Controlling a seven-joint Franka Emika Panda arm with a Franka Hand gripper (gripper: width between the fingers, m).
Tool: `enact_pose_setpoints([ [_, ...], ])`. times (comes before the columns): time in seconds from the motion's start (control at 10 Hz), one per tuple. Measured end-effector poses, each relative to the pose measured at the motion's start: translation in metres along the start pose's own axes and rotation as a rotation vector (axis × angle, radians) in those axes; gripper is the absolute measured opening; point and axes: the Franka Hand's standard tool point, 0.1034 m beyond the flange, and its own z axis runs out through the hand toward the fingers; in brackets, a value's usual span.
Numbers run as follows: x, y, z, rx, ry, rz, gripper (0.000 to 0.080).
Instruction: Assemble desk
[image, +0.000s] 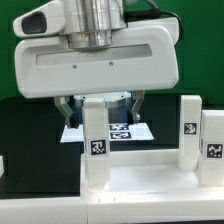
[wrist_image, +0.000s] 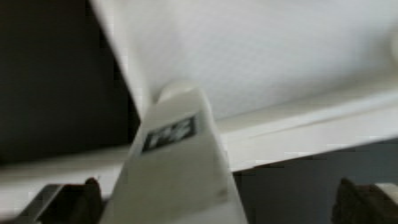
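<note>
Scene: a white Franka arm's two-finger gripper (image: 102, 108) hangs low over a black worktop (image: 30, 125), right above a partly built white plastic desk (image: 150, 175).

Desk: a large flat rectangular white tabletop panel (image: 150, 185) lies at the front of the exterior view, with chunky square white legs standing on it — one near leg (image: 96, 140) under the gripper, a second leg (image: 189, 130) toward the exterior view's right, a third leg (image: 213, 140) at the edge of frame. Each carries a black-and-white square tag.

Jaws: spread wide, their dark tips on either side of the near leg and apart from it in the wrist view (wrist_image: 214, 200) — holding nothing.

Handling: the parts look like rigid moulded plastic, probably light, smooth enough to slip; the flat sides of a leg's upper half seem the best place to take hold, square across so it cannot twist.

Seating: whether the near leg (wrist_image: 178, 160) is fully home in the panel cannot be told.

Around: the thin white marker board (image: 110, 130) lies flat behind the legs, a green wall (image: 200, 50) beyond.

In the way: the neighbouring legs stand close on the exterior view's right, so a sideways sweep could knock them.
</note>
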Motion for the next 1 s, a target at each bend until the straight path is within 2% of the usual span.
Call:
enact_pose_setpoints([
  [0.1,-0.0003,0.0006,0.0008,0.0,-0.001,0.063,0.0649],
  [0.3,-0.0006,0.0006,0.0015,0.001,-0.002,0.124,0.0387],
  [0.4,-0.0007,0.0006,0.0019,0.001,-0.003,0.215,0.0387],
  [0.5,-0.001,0.0035,0.0018,-0.004,-0.002,0.283,0.0287],
  [0.7,0.0002,0.0037,0.003,-0.008,0.015,0.56,0.0287],
  [0.9,-0.0024,0.0027,0.0037,0.0,-0.005,0.974,0.0287],
  [1.0,-0.0013,-0.0011,0.0049,0.031,-0.02,1.185,0.0287],
])
